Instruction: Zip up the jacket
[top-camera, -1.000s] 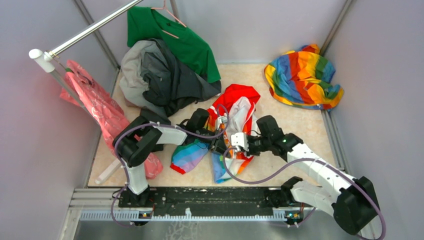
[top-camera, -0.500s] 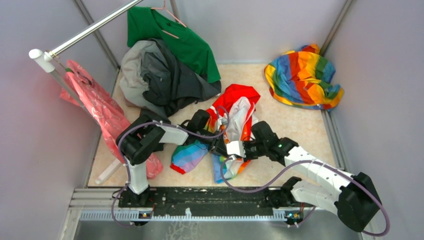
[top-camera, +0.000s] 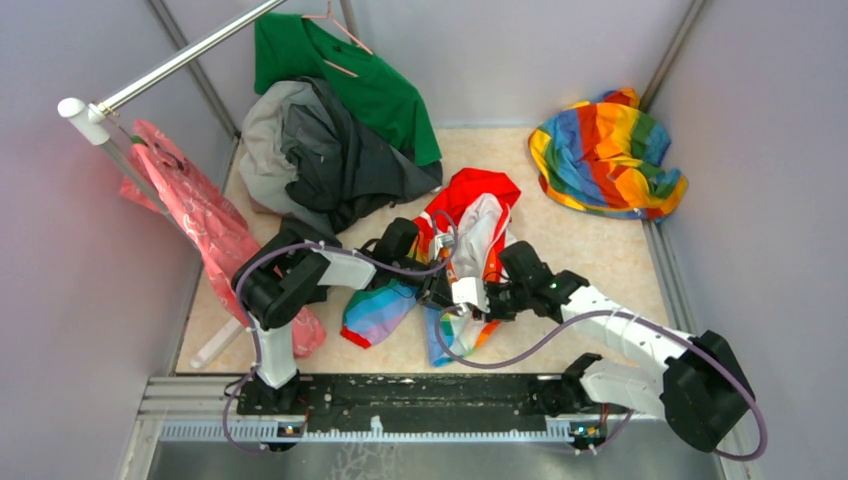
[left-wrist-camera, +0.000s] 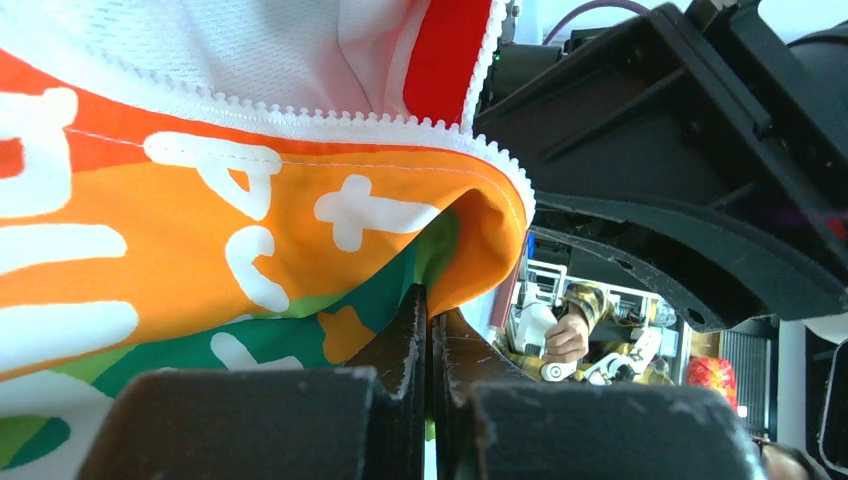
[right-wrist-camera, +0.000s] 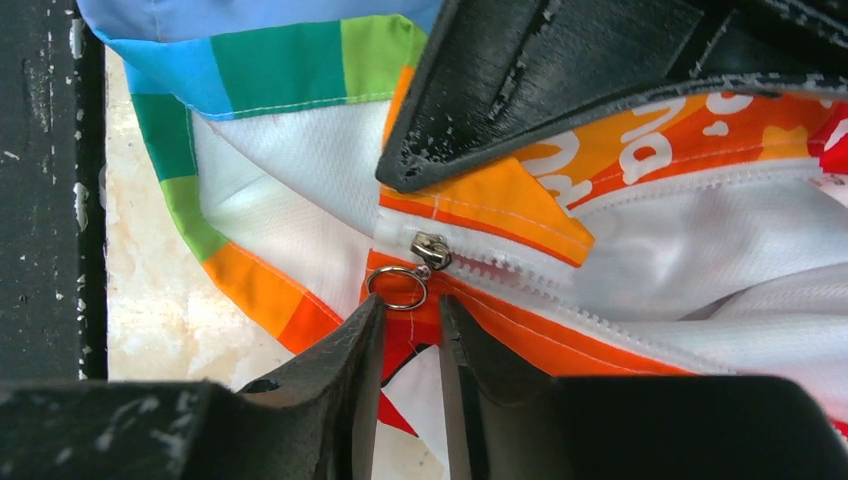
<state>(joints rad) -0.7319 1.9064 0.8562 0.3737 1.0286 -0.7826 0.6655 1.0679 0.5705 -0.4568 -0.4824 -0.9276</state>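
Observation:
The jacket (top-camera: 474, 232) lies mid-table, red hood at the far end, rainbow panels near the arms. My left gripper (top-camera: 432, 288) is at its lower hem; in the left wrist view (left-wrist-camera: 430, 302) it is shut on the orange and green hem cloth (left-wrist-camera: 250, 250) below the white zipper teeth (left-wrist-camera: 300, 112). My right gripper (top-camera: 470, 297) is just beside it. In the right wrist view (right-wrist-camera: 411, 305) its jaws stand a little apart, tips right below the metal ring pull (right-wrist-camera: 397, 287) of the zipper slider (right-wrist-camera: 431, 250). The ring sits at the tip of one finger, not gripped.
A rainbow cloth (top-camera: 605, 155) lies at the back right. A dark grey garment (top-camera: 340, 160) is piled and a green shirt (top-camera: 345, 75) hangs at the back left. A pink bag (top-camera: 190, 215) hangs by the rail (top-camera: 170, 65) on the left.
My right gripper has moved down, opening a little by the jacket's lower hem and the left gripper. The left arm and the jacket have barely moved.

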